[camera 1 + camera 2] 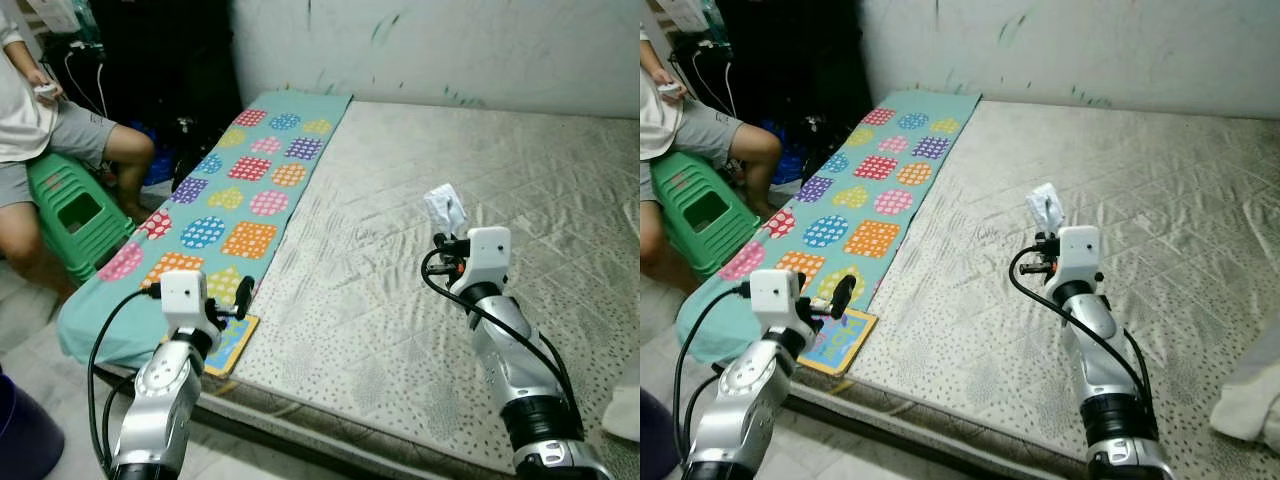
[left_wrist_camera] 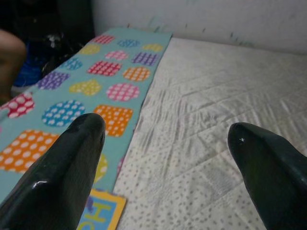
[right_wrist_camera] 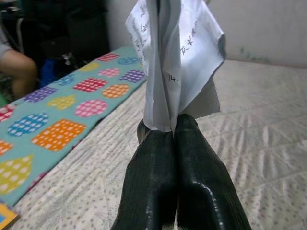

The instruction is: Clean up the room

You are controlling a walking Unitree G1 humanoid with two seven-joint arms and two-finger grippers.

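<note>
Right wrist view showed the right gripper (image 3: pixel 165 127) clenched on a crumpled printed paper (image 3: pixel 175 57), lifted above the bare mattress (image 1: pixel 400 300). The left gripper (image 2: pixel 165 139) hung released near the patterned mat (image 1: pixel 235 200). Pickup looked done; next, carrying the paper to a bin.

A person (image 1: pixel 30 130) sits on a green stool (image 1: pixel 75 215) beside the mattress (image 1: pixel 560 200), under a stained wall (image 1: pixel 450 40).
</note>
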